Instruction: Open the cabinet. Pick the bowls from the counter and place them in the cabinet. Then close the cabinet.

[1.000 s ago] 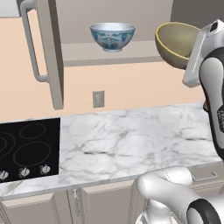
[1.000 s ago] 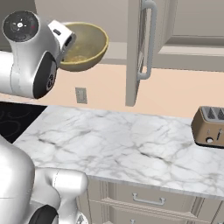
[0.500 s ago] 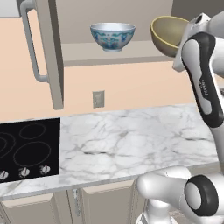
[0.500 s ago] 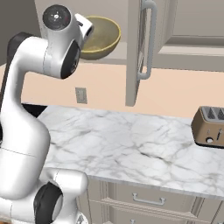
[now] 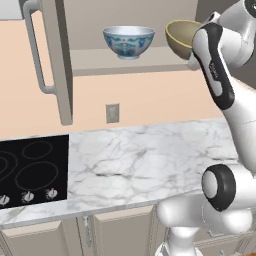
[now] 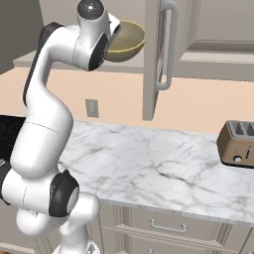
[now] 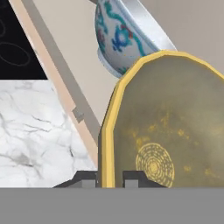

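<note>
You had the end effector (image 7: 105, 183) clamped on the rim of the plain yellowish-tan round bowl (image 7: 166, 127), one dark fingertip (image 7: 89, 183) outside the wall and the other inside it. In the hand view the rim ran edge-on between them, and the bowl's inside, with its ringed mark at the bottom, faced the camera.

From the left base view you held that bowl (image 5: 181, 36) up at the taupe-grey wall cabinet (image 5: 55, 60), at the right end of its lower shelf (image 5: 125, 61), tipped on its side. The white round bowl with the blue-green pattern (image 5: 128, 42) stood upright on the same shelf, to the left of the tan one and a little apart from it.

Both cabinet doors stood open. The long silver bar handle (image 5: 37, 55) on the left door showed in the left base view.

The white marble worktop with grey veins (image 5: 150, 160) lay below the cabinet. A black cooktop with ring marks (image 5: 30, 170) sat at its left end, and a brown metal toaster (image 6: 239, 144) stood towards the right end in the right base view.
</note>
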Robot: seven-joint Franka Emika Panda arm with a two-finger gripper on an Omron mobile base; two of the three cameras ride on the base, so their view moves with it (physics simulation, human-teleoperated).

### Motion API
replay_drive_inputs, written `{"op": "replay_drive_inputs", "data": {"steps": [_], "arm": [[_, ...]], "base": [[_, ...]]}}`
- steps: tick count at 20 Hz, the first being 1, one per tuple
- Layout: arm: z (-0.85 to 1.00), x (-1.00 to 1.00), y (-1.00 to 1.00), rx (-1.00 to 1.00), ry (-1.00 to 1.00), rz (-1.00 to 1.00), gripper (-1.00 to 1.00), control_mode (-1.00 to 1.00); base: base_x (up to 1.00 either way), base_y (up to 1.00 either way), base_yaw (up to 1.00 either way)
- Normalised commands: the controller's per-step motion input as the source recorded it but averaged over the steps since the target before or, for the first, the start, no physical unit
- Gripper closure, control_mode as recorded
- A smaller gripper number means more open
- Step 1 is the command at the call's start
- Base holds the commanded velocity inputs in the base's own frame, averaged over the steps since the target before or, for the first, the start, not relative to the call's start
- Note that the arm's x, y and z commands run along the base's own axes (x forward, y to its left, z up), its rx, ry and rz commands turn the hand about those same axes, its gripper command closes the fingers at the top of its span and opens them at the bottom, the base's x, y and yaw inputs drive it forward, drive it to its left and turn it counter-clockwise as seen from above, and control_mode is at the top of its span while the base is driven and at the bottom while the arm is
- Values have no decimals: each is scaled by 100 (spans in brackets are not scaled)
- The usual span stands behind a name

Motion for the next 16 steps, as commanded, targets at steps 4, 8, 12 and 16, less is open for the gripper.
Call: {"op": "replay_drive_inputs", "data": {"steps": [4,8,12,16], "arm": [[0,78,-21,0,4,0,100,-100],[0,72,-26,0,3,0,100,-100],[0,70,-17,0,4,0,100,-100],[0,71,2,0,8,6,100,-100]], "base": [[0,0,0],[0,0,0],[0,0,0],[0,0,0]]}}
